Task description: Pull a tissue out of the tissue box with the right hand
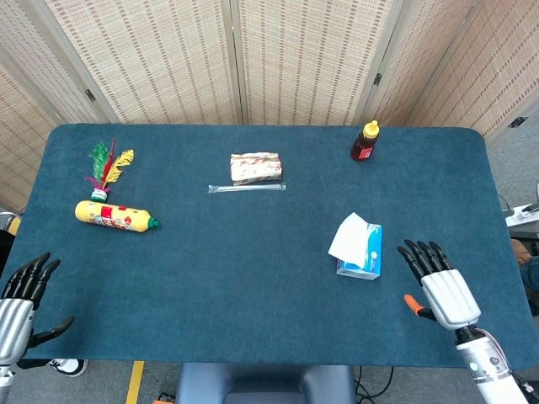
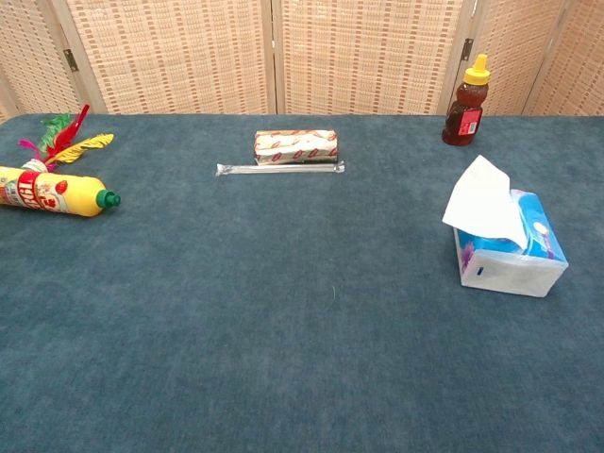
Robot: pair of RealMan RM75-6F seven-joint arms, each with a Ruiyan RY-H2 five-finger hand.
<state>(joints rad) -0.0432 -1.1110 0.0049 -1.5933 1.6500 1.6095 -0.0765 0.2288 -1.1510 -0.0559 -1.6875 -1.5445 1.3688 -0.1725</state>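
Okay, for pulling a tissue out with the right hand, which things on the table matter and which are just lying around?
Part of the job:
tissue box
tissue sticking up out of it
right hand, open, beside the box

Just lying about:
honey bottle
yellow bottle lying on its side
feather shuttlecock
wrapped packet
wrapped straw
left hand, idle at the table's edge

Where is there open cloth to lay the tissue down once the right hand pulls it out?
The widest bare patch is mid-table, between the yellow bottle on the left and the tissue box on the right, in front of the wrapped straw. The right hand sits just right of the box, so that side is tight. The far edge holds the honey bottle and snack pack.
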